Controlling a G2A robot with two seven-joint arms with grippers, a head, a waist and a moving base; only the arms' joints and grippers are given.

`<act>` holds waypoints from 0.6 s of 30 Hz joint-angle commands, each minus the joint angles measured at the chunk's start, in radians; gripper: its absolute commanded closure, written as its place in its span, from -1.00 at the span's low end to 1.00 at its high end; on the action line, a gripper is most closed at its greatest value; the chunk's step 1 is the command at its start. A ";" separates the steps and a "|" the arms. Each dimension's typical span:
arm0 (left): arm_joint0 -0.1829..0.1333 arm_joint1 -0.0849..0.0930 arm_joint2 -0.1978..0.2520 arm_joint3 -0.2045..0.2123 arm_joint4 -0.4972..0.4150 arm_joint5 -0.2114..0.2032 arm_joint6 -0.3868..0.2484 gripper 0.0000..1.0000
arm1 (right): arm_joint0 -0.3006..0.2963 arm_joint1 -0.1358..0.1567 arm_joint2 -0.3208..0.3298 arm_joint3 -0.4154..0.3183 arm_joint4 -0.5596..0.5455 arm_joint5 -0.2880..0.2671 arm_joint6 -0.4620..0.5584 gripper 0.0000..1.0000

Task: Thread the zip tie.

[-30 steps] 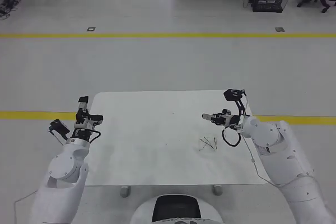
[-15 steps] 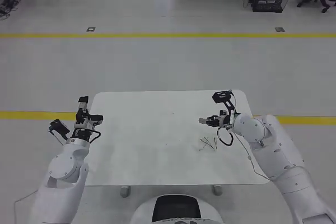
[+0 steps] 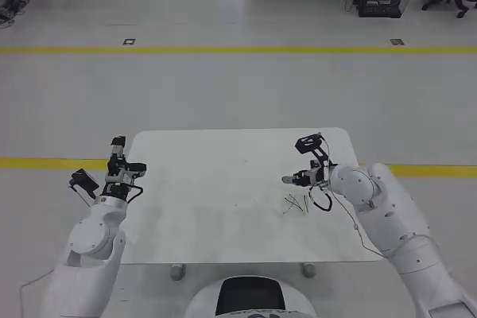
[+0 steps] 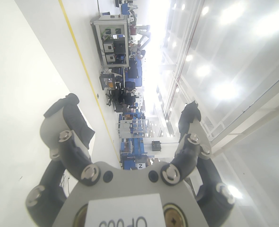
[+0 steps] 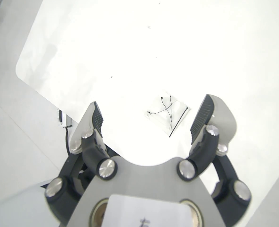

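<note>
Over the past second, the right gripper [image 3: 289,180] has turned and sunk a little lower above the right side of the table [image 3: 215,159], just past the small cluster of black zip ties [image 3: 296,204] lying near that side. Its wrist view looks down on them: about 4 thin ties, 3 curved and crossing and 1 straight, resting on what seems to be a clear sheet. They sit framed between the fingers, which are spread wide with nothing between them. The left gripper [image 3: 121,163] has not moved. It sits at the table's left edge, pointing level out toward the room, its fingers [image 4: 68,116] likewise spread apart and empty. The change reads as the approach to a pick: no tie is lifted yet and threading has not begun. The next move probably calls for a careful descent onto 1 tie alone, since they overlap and lie flat.
</note>
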State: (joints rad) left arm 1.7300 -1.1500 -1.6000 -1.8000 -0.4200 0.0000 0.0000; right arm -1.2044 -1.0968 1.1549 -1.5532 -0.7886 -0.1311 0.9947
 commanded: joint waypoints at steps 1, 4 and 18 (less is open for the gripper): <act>0.000 0.000 0.000 0.000 0.000 0.000 0.000 -1.00 | 0.003 0.001 -0.002 0.001 -0.011 -0.004 0.005 -1.00; 0.000 0.000 0.000 0.000 0.000 0.000 0.000 -1.00 | 0.003 0.001 -0.002 0.001 -0.011 -0.004 0.005 -1.00; 0.000 0.000 0.000 0.000 0.000 0.000 0.000 -1.00 | 0.006 -0.001 -0.042 0.001 -0.029 -0.076 0.014 -1.00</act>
State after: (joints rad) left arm 1.7300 -1.1500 -1.6000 -1.8000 -0.4200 0.0000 0.0000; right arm -1.1993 -1.0975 1.1136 -1.5520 -0.8171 -0.2053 1.0078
